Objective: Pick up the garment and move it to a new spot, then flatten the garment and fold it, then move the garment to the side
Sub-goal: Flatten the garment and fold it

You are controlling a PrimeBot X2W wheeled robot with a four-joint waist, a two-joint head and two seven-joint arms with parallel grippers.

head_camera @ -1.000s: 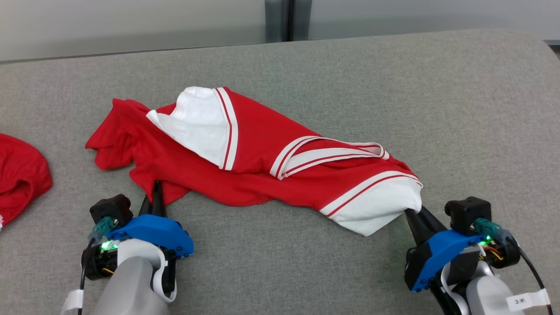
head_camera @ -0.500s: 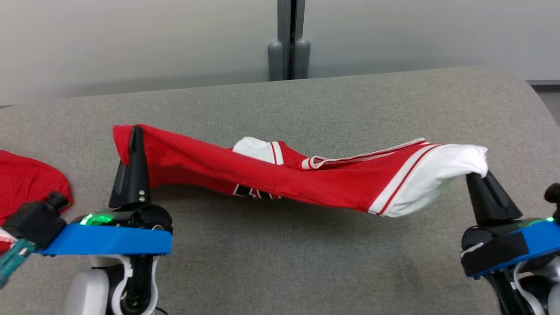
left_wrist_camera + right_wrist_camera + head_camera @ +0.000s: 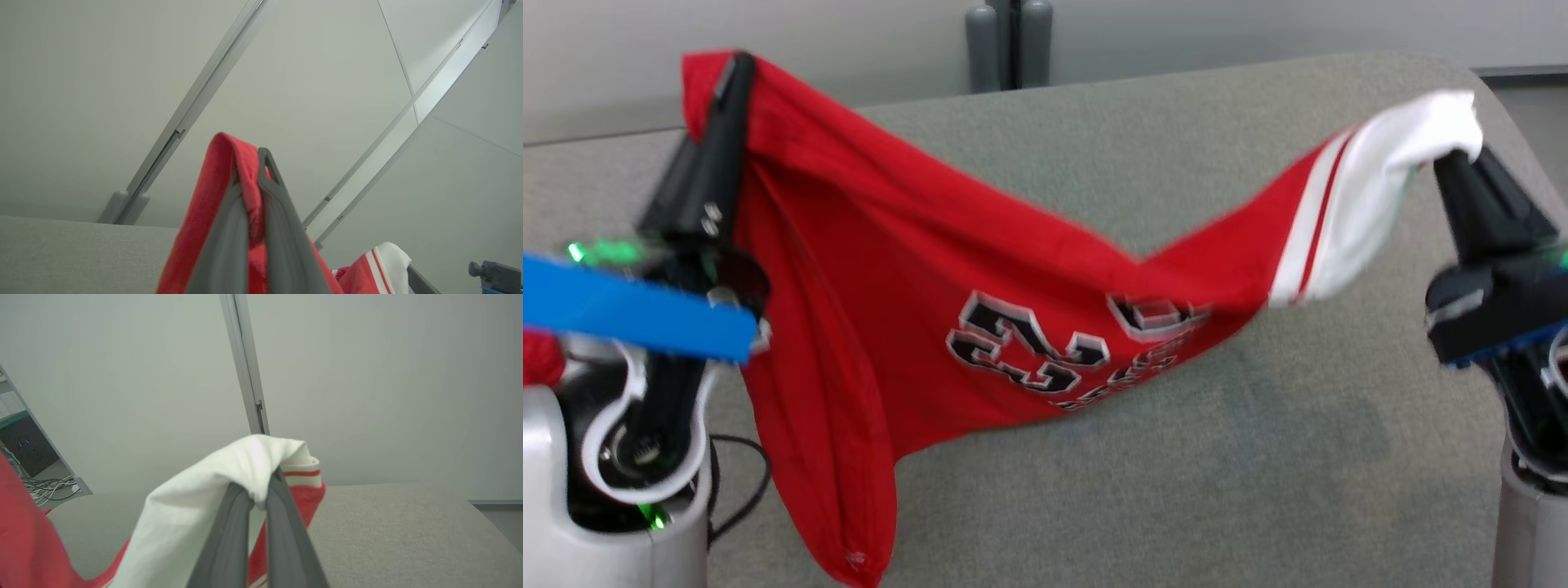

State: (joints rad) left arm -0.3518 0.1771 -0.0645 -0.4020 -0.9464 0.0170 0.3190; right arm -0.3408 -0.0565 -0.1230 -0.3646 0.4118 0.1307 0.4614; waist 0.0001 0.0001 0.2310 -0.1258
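Note:
The garment (image 3: pixel 915 269) is a red jersey with white striped sleeves and black-and-white lettering, hanging stretched in the air between both arms above the grey table (image 3: pixel 1176 457). My left gripper (image 3: pixel 737 69) is shut on its red edge at the upper left, and the cloth sags in a long fold below it. In the left wrist view the red cloth (image 3: pixel 229 163) is pinched between the fingers (image 3: pixel 278 204). My right gripper (image 3: pixel 1454 159) is shut on the white sleeve (image 3: pixel 1388 180) at the upper right. The right wrist view shows the white sleeve (image 3: pixel 229 469) draped over the closed fingers (image 3: pixel 282 514).
Another bit of red cloth (image 3: pixel 538 359) peeks out at the far left behind my left arm. A pale wall with a grey post (image 3: pixel 1009 41) runs behind the table's far edge. A black cable (image 3: pixel 739 490) hangs by my left arm.
Both grippers have lifted the jersey off the table and pulled it apart, so it now hangs spread with its lettering facing me. The head camera has also shifted.

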